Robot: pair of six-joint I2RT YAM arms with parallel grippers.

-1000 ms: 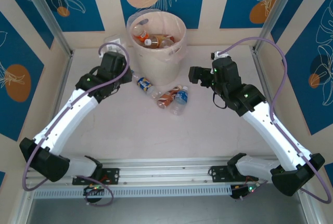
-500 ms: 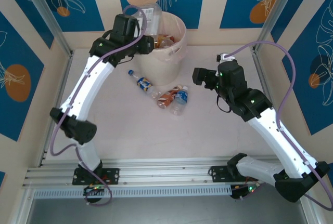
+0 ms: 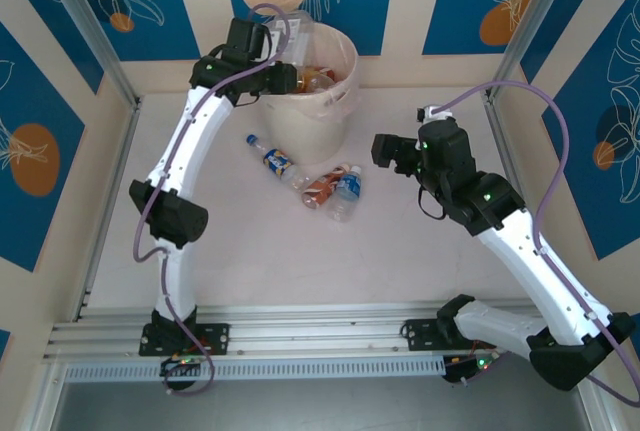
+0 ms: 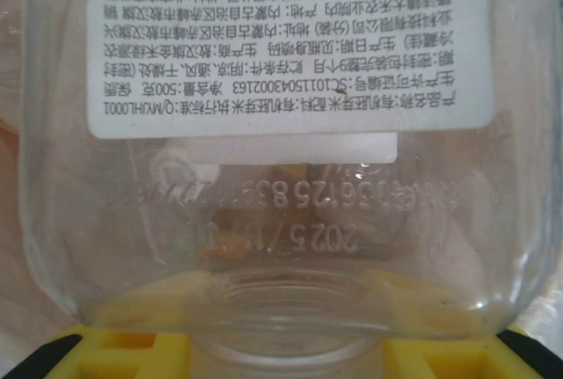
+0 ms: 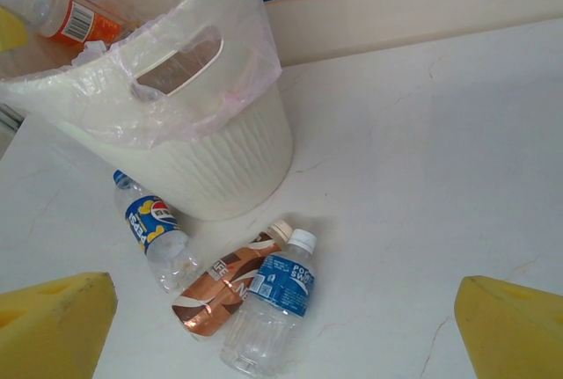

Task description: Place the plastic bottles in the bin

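Left wrist shows label print (image 4: 286, 36) on the clear bottle (image 4: 281, 221) pinched by left pincer (image 4: 290, 357); right pincer (image 5: 281, 326) spread.

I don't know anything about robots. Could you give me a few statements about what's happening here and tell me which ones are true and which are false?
1. The left gripper holds a clear bottle with a white label. True.
2. The right gripper is shut on a bottle. False: it is open and empty, above the table.
3. Three bottles lie on the table beside the bin. True.
4. The bin is empty. False: it has bottles inside, including an orange-labelled bottle.
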